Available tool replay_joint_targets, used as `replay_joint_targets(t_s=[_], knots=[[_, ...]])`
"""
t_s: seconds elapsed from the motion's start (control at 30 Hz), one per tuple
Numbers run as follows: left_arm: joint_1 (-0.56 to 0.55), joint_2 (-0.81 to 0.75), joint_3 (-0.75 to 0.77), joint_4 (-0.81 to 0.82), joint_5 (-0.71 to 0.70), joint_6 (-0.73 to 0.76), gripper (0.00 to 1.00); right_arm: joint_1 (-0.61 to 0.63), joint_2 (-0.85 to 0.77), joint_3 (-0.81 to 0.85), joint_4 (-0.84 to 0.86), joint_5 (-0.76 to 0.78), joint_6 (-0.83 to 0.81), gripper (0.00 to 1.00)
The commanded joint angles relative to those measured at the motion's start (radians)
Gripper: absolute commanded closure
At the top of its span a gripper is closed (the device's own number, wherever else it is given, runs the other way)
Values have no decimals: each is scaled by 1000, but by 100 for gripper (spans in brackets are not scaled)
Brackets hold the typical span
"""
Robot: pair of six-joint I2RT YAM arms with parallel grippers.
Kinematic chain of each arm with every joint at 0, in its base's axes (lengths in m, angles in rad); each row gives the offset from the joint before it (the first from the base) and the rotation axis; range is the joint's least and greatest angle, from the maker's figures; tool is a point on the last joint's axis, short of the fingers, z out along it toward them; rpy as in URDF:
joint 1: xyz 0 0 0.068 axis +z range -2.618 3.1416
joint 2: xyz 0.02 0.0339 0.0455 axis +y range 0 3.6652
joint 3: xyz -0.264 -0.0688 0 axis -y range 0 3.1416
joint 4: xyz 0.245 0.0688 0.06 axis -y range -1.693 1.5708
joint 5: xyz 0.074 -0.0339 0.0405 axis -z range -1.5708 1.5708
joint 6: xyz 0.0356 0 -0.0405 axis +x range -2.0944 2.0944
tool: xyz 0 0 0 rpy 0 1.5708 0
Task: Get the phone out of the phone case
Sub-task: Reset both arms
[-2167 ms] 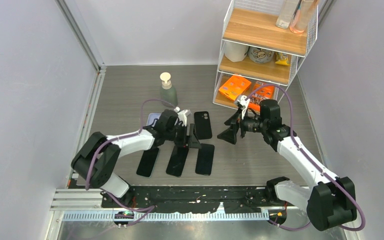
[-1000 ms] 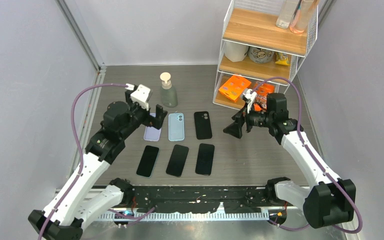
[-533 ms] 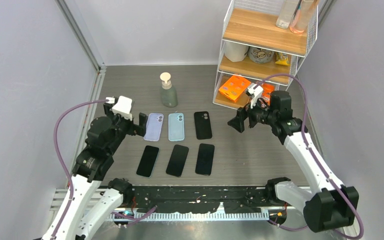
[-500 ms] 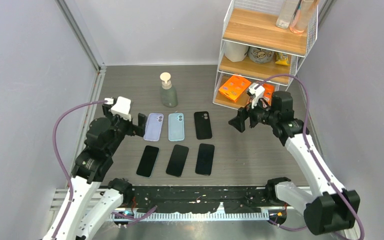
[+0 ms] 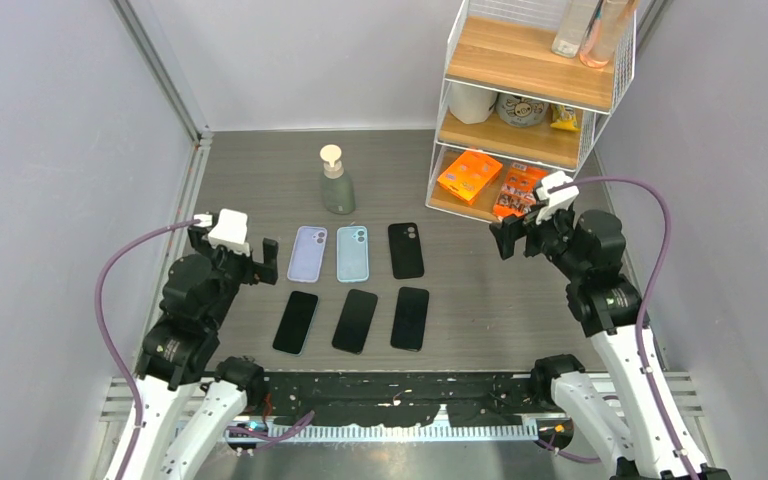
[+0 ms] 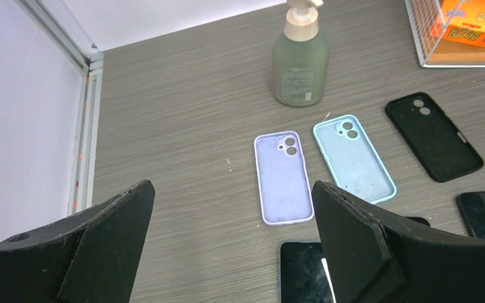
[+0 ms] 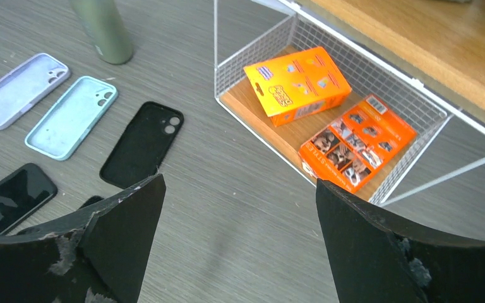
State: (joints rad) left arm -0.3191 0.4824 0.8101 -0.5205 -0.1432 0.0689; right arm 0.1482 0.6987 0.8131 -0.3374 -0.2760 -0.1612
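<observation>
Three empty phone cases lie in a row: lavender [image 5: 307, 253], light blue [image 5: 352, 253] and black [image 5: 406, 249]. In front of them three phones rest screen up [image 5: 296, 322], [image 5: 355, 320], [image 5: 410, 318], each bare on the table; the left one has a teal rim. My left gripper [image 5: 257, 262] hangs open, raised left of the lavender case [image 6: 282, 177], nothing between its fingers. My right gripper [image 5: 508, 240] is open too, raised right of the black case [image 7: 142, 144] and facing the rows. The right wrist view shows bare table between the fingers.
A green soap bottle [image 5: 337, 183] stands behind the cases. A white wire shelf rack [image 5: 535, 100] fills the back right, with orange boxes [image 7: 297, 83] on its bottom level close to my right gripper. A metal rail [image 6: 85, 126] runs along the left wall.
Both arms have drawn back and up from the middle, the left to the left side and the right to the right. Phones and cases lie as they did a second ago.
</observation>
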Motion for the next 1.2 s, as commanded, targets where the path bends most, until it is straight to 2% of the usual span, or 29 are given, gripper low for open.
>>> replay_joint_targets(t_s=[0.0, 0.17, 0.27, 0.57, 0.77, 1.17], knots=[[13, -14, -34, 40, -49, 11, 0, -4, 9, 2, -33, 69, -4, 5], [26, -19, -95, 95, -54, -6, 1, -4, -9, -52, -7, 105, -51, 5], [49, -33, -161, 191, -51, -26, 0, -4, -6, -66, 3, 163, -70, 5], [69, 28, -214, 304, -191, -2, 0, -4, 43, -56, 4, 187, -130, 4], [115, 23, -281, 342, -175, -11, 1, -4, 22, -74, -9, 166, -161, 4], [118, 49, -334, 369, -91, 28, 1, -4, 26, -116, 31, 207, -212, 5]])
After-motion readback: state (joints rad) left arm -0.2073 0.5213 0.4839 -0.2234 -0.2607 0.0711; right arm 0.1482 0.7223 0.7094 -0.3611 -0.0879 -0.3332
